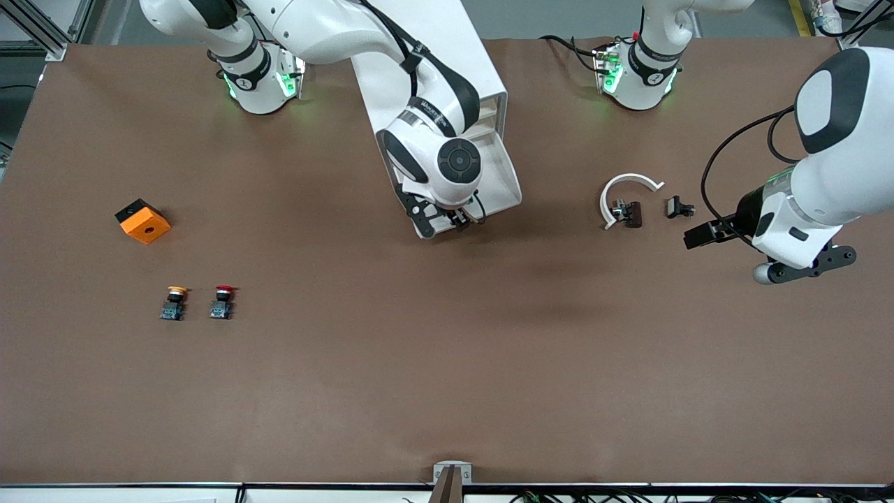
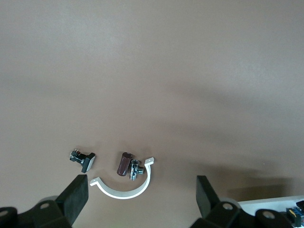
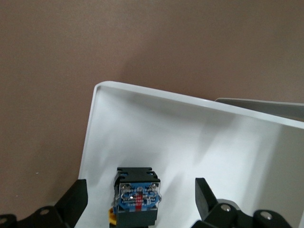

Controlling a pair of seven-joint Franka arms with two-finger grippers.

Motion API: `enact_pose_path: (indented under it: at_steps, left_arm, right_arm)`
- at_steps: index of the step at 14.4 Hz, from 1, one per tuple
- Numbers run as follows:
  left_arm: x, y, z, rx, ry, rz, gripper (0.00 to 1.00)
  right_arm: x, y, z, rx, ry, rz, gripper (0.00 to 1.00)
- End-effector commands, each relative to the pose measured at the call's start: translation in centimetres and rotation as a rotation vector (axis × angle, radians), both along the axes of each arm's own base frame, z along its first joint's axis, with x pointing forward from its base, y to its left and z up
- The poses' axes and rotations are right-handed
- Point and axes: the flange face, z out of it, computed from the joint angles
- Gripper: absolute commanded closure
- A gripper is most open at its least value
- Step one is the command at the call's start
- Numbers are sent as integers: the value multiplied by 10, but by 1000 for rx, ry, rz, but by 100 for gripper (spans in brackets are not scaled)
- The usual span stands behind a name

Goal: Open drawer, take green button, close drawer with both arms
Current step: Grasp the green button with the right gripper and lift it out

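A: Largest first. How did the tabletop [image 1: 447, 363] look?

B: Brown, mostly bare across the half nearest the front camera, so wide open room there. The white cabinet [image 1: 447, 63] stood at the middle of the edge where the arm bases were. One drawer [image 1: 499, 175] was pulled out toward the front camera; its rounded white rim showed in the right wrist view.

A: Arms?

B: The right end effector [image 1: 447, 216] hung over the open drawer's front end, fingers spread wide, gripping nothing. The left end effector [image 2: 142, 199] waited over bare tabletop toward the left arm's end, fingers also spread wide and empty.

A: Any writing?

B: A small printed band on the right arm's wrist; not readable.

A: The button?

B: In the drawer, between the right end effector's fingers in the wrist view, lay a button [image 3: 137, 198]: black body, blue base with small metal terminals facing the camera. Cap colour could not be told from there.

A: Smaller items?

B: An orange block [image 1: 143, 221], a yellow-capped button [image 1: 174, 302] and a red-capped button [image 1: 223, 302] toward the right arm's end. Near the left end effector, a white curved clip [image 1: 624, 195] and two small dark parts [image 1: 679, 207].
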Motion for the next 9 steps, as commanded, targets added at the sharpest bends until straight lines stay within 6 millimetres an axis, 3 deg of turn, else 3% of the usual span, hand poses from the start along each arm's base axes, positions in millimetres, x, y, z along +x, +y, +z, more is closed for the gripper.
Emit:
enact_pose_path:
  at_steps: [1, 6, 9]
  left_arm:
    - [-6, -3, 1, 15, -17, -29, 0]
    - [-5, -11, -6, 14, -3, -41, 0]
    - [-4, -13, -9, 15, 2, -43, 0]
  right_arm:
    - [-2, 2, -3, -12, -25, 19, 0]
    - [-2, 2, -9, -13, -20, 21, 44]
    - [0, 2, -5, -8, -24, 20, 84]
